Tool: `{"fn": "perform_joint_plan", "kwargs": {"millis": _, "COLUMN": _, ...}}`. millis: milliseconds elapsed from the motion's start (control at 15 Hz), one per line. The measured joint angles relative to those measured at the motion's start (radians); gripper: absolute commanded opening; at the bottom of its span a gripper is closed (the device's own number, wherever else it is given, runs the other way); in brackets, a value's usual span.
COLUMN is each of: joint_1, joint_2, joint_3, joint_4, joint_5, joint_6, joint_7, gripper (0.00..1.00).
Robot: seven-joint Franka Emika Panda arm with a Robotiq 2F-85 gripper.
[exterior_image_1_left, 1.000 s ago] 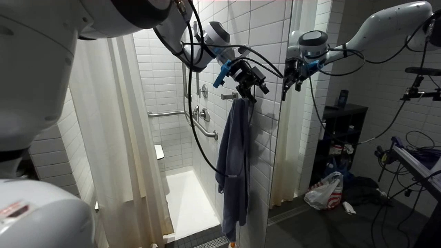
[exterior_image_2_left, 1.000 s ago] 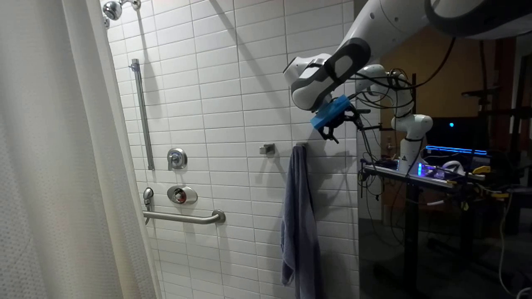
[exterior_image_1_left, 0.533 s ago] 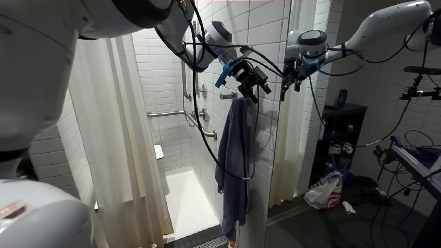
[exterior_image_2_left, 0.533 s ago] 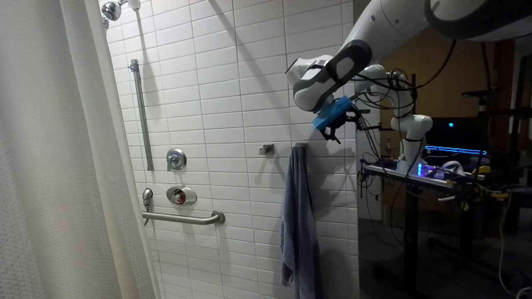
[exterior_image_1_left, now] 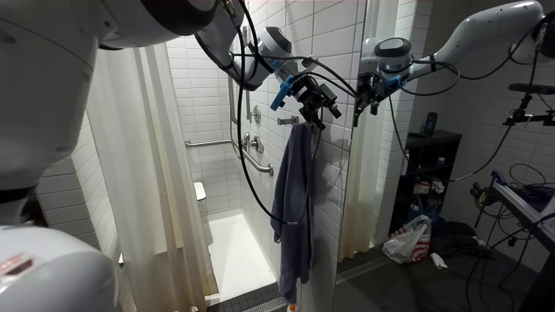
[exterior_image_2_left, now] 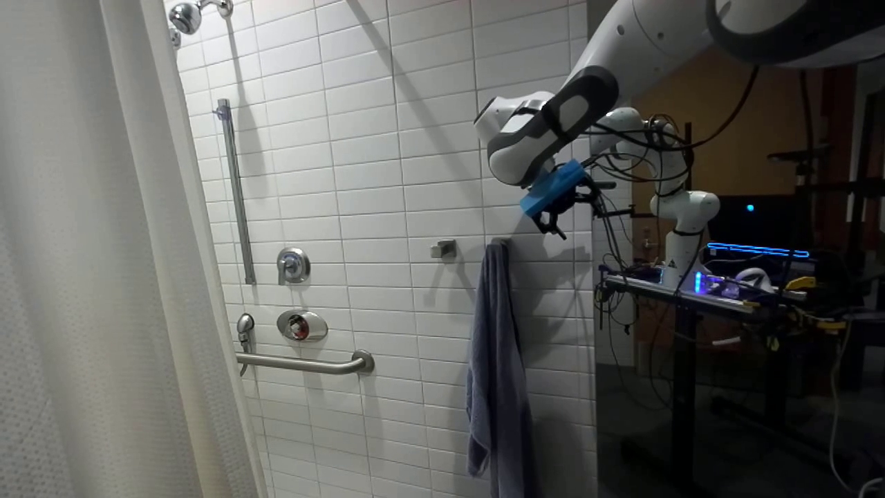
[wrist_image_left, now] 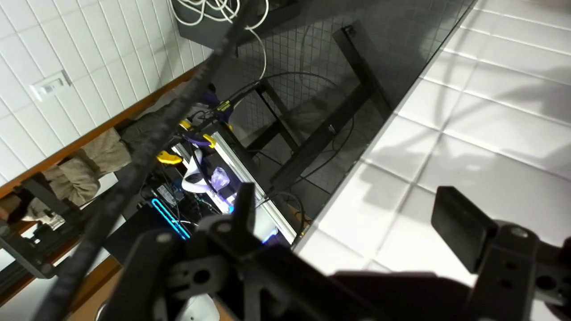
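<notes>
Right up close, and the hand [wrist_image_left: 348,200] is released, fingers [wrist_image_left: 461,225] spread wide apart, the white tiled wall [wrist_image_left: 415,147] showing through the gap! A black cable [wrist_image_left: 151,149] cuts across the wrist view, blurred. Behind the fingers sits a blue block [exterior_image_2_left: 555,188], and the arm [exterior_image_2_left: 588,104] slants down to it from above.

Next out, near the fingertips, here's the blue-grey towel [exterior_image_2_left: 499,373], hanging long and folded against the wall; in an exterior view there's a clear gap between it and the hand. Beside the towel's top, a squared metal hook [exterior_image_2_left: 444,249] juts from the wall.

Further along, the tiling ends and the mirror [exterior_image_1_left: 459,108] begins, throwing the arm right back at us! Inside that reflection: a cluttered worktop [exterior_image_2_left: 646,286], a dark shelf [exterior_image_1_left: 442,136], and a plastic bag [exterior_image_1_left: 409,240] down on the dark floor [exterior_image_1_left: 399,290].

Swing across to the pale shower curtain [exterior_image_1_left: 147,173], falling in loose folds, and past it the white shower tray [exterior_image_1_left: 240,251]. Deeper yet, a grab bar [exterior_image_2_left: 304,362] runs along the wall; above it gleams an oval chrome control [exterior_image_2_left: 302,325], above that a round valve [exterior_image_2_left: 294,265], while an upright rail [exterior_image_2_left: 236,190] climbs the wall and, up high, out juts the shower head [exterior_image_2_left: 187,17].
</notes>
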Motion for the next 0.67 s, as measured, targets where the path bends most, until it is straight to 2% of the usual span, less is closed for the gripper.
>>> {"fn": "perform_joint_plan", "kwargs": {"millis": 667, "joint_1": -0.009, "joint_2": 0.003, "joint_3": 0.015, "joint_4": 0.0, "joint_5": 0.0, "joint_6": 0.0, "joint_7": 0.0, "gripper": 1.0}}
